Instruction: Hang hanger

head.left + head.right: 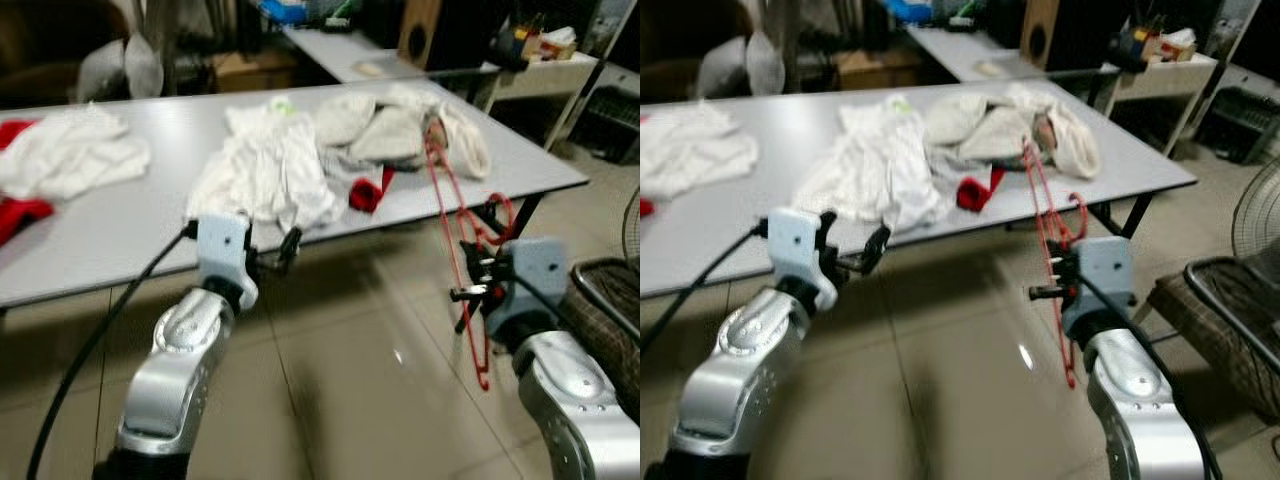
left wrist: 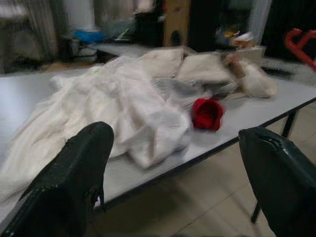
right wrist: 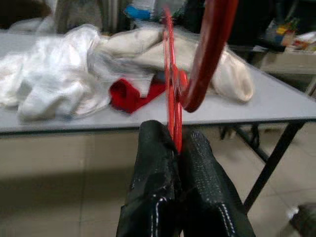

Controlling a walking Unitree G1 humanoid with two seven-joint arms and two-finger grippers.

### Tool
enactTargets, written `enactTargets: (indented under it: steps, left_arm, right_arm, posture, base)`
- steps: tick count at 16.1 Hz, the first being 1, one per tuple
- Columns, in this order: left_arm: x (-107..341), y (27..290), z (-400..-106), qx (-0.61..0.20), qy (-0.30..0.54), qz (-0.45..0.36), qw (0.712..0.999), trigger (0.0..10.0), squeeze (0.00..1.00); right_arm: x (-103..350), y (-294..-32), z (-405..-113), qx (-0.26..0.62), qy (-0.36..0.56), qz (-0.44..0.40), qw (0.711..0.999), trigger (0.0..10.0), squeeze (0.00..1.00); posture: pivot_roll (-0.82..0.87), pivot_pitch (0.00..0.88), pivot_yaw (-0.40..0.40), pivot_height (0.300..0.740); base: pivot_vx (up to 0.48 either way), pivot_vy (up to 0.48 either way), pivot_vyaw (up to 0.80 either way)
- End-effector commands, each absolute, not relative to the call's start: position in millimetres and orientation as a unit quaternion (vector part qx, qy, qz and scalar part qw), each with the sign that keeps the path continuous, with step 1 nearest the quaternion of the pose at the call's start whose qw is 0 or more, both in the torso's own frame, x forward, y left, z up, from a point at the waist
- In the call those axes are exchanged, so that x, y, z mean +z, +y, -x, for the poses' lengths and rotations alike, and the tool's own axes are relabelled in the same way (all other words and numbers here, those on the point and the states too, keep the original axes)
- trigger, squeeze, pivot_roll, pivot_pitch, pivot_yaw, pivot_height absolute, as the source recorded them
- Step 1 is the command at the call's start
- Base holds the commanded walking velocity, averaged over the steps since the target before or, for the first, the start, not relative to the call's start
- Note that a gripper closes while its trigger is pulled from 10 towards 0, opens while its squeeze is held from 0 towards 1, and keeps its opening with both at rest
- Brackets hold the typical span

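the right gripper (image 3: pixel 177 148) is clamped on the red hanger (image 1: pixel 462 262), whose long axis stands upright just beside the table's (image 1: pixel 560 180) edge; the left gripper (image 2: pixel 175 173), fingers apart, holds nothing.

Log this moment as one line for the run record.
right gripper: shut on red hanger | left gripper: open, empty, facing white garment | grey table: clothes piled

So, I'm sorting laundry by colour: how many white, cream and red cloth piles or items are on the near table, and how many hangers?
White cloth piles: 2
Cream cloth heap: 1
Red cloth items: 2
Red hanger, held in the right gripper: 1
Total: 6
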State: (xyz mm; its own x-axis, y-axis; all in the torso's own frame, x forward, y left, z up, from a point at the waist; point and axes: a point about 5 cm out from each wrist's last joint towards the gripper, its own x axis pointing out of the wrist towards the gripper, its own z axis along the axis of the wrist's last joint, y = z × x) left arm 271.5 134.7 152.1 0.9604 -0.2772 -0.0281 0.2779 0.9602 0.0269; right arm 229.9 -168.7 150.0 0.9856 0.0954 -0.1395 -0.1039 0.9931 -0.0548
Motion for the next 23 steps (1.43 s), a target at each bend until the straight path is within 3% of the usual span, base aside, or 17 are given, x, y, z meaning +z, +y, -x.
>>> enactTargets:
  steps: [1,10,17,23]
  left_arm:
    - [153.4,136.2,-272.1,-0.136,0.013,-0.019,0.990,10.0,0.00]
    - [153.4,131.4,-270.8,-0.151,0.017,-0.019,0.988,10.0,0.00]
    - [155.2,127.5,-272.7,-0.170,0.014,-0.030,0.985,10.0,0.00]
    - [156.4,126.9,-274.5,-0.173,0.010,-0.030,0.984,10.0,0.00]
  right_arm:
    - [154.9,-168.8,-231.4,0.050,0.056,0.035,0.997,10.0,0.00]
    - [150.0,-170.9,-228.3,0.036,0.066,0.030,0.997,10.0,0.00]
    - [147.1,-177.5,-228.7,0.012,0.075,0.032,0.997,10.0,0.00]
    - [146.4,-176.9,-229.6,0.013,0.076,0.034,0.996,10.0,0.00]
  posture:
    - [0.05,0.000,-0.026,0.740]
    - [0.05,0.000,-0.021,0.740]
    - [0.05,0.000,-0.016,0.740]
    - [0.05,0.000,-0.017,0.740]
  base:
    - [0.000,-0.412,0.00]
    - [0.000,-0.400,0.00]
    - [0.000,0.000,-0.41]
    - [0.312,0.000,0.00]
